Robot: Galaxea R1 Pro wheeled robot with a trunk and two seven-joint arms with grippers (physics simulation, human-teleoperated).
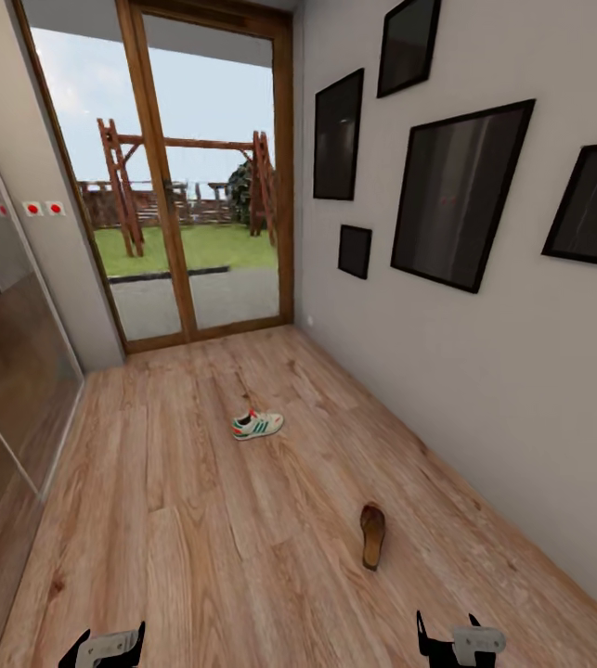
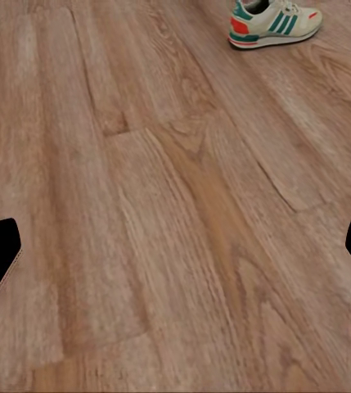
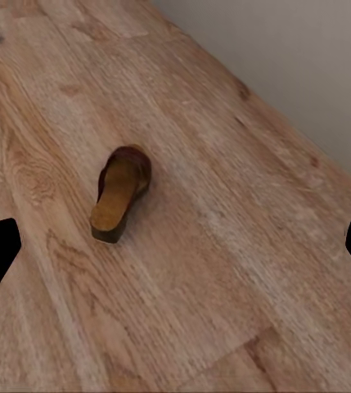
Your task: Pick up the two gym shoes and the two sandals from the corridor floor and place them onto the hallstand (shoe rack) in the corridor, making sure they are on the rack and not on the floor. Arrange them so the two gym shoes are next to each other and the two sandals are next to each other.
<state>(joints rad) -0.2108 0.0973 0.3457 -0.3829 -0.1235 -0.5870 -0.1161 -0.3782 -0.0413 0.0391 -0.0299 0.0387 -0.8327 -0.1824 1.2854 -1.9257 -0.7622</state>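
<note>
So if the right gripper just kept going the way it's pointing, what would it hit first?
Probably the sandal on the floor. It lies ahead of the right gripper, slightly off centre, so it might meet bare floor instead; depth is unclear.

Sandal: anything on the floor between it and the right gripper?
Nothing visible. Bare floor lies between the right gripper and the sandal. The gym shoe sits farther off, out of that line.
</note>
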